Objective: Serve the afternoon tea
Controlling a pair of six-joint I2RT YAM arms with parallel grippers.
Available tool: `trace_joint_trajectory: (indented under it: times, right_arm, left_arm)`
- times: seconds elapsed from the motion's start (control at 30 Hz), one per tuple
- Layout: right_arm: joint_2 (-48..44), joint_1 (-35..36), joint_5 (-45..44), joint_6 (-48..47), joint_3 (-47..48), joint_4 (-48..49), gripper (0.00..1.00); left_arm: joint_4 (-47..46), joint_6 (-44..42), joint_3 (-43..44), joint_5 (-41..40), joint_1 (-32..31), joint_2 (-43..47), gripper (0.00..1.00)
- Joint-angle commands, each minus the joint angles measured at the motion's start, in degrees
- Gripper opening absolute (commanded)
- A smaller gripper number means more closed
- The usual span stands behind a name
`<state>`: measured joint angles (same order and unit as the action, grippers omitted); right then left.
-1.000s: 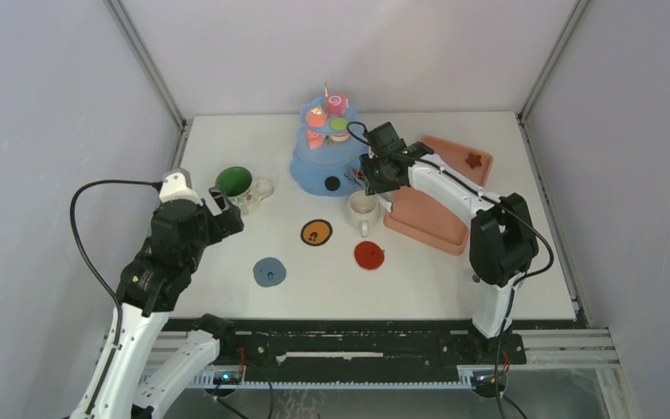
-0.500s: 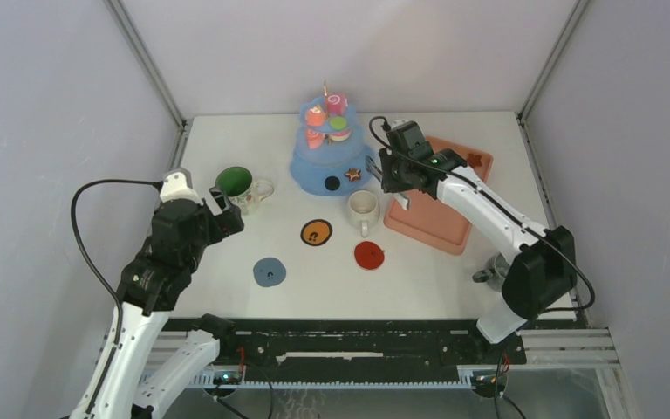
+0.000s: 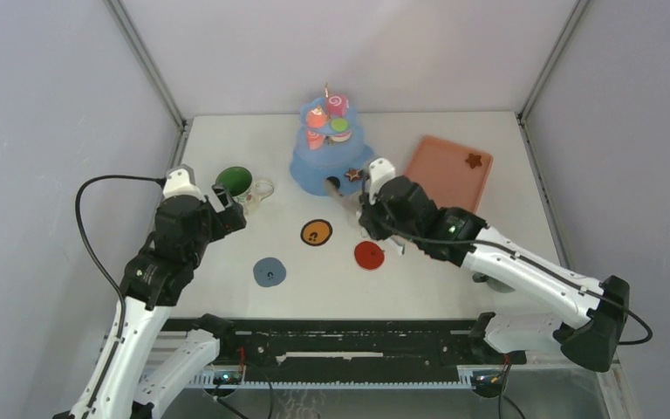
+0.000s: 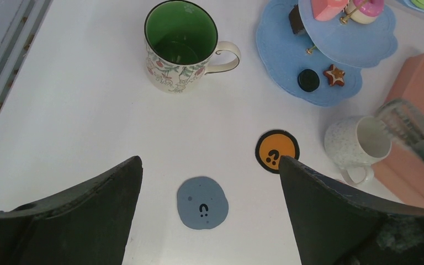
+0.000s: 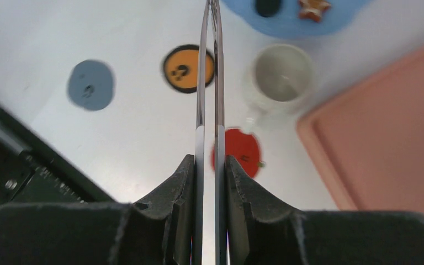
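Note:
My right gripper is shut on thin metal tongs, whose tips look empty, above the cream mug. That mug is hidden under the arm in the top view. The green mug stands at the left, ahead of my open, empty left gripper. The blue tiered stand carries a pink swirl roll, a red round, a green round, a black round and a brown star. Another brown star lies on the pink tray. The grey mug peeks from under my right arm.
Three flat coasters lie on the white table: orange, blue-grey and red. The enclosure walls stand close at left, right and back. A black rail runs along the near edge.
My right arm has swung from the stand and tray back to the table's middle with the tongs. A brown star now lies on the stand's bottom tier. The left arm has barely moved.

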<state>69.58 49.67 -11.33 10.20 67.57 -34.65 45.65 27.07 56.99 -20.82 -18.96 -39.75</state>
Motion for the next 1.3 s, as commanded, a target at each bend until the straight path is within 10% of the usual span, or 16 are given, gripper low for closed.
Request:
trace_joint_trajectory:
  times: [0.0, 0.33, 0.73, 1.27]
  right_arm:
    - [0.5, 7.6, -1.8, -2.0, -3.3, 11.7, 0.17]
    - [16.3, 19.7, -4.5, -1.5, -5.6, 26.2, 0.17]
    - [26.7, 21.3, -4.2, 1.8, -8.0, 33.5, 0.38]
    - [28.9, 21.2, -5.2, 3.4, -8.3, 34.6, 0.39]
  left_arm:
    - [-1.8, 0.9, -0.3, -1.2, 0.5, -0.2, 0.98]
    - [0.8, 2.1, 0.1, -2.4, 1.8, 0.4, 0.98]
    - [0.8, 2.8, -1.1, -1.7, 2.1, 0.5, 0.98]
    - [0.4, 2.6, -1.2, -1.2, 2.2, 0.2, 0.97]
